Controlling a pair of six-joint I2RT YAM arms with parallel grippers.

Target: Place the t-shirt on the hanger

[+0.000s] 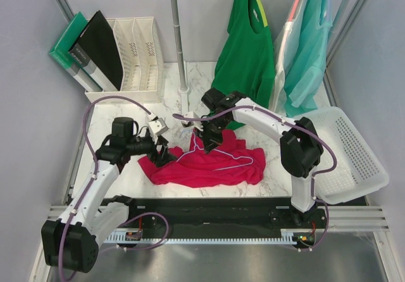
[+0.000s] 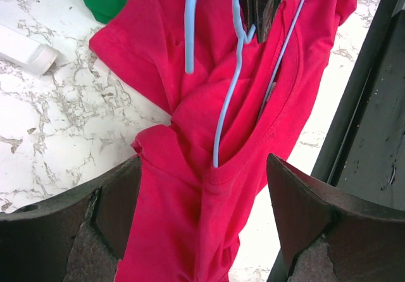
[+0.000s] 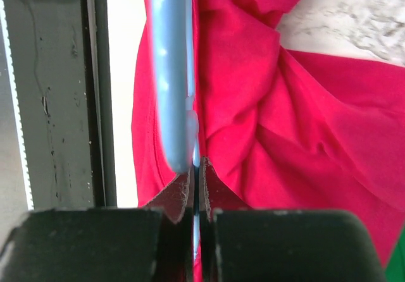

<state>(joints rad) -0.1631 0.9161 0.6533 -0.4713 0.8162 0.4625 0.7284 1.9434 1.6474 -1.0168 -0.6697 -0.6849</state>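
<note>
Right pincer (image 3: 196, 174) is clenched on the hanger (image 3: 171, 73), left pincer (image 2: 204, 162) hangs released over the t-shirt (image 1: 209, 168) collar, so that thin wire could twist and slip out.

Bright, even light falls from above; shadows on the marble surface (image 1: 171, 92) are faint and soft. The overhead view is sharp. From the right wrist, the hanger (image 3: 171, 73) is a close blur and the pale background glares white.

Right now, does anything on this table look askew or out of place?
The crimson fabric t-shirt lies bunched on the marble table, not spread flat. The light-blue wire hanger slants across it, one end tucked into the neck opening, pinched in the shut right gripper.
</note>
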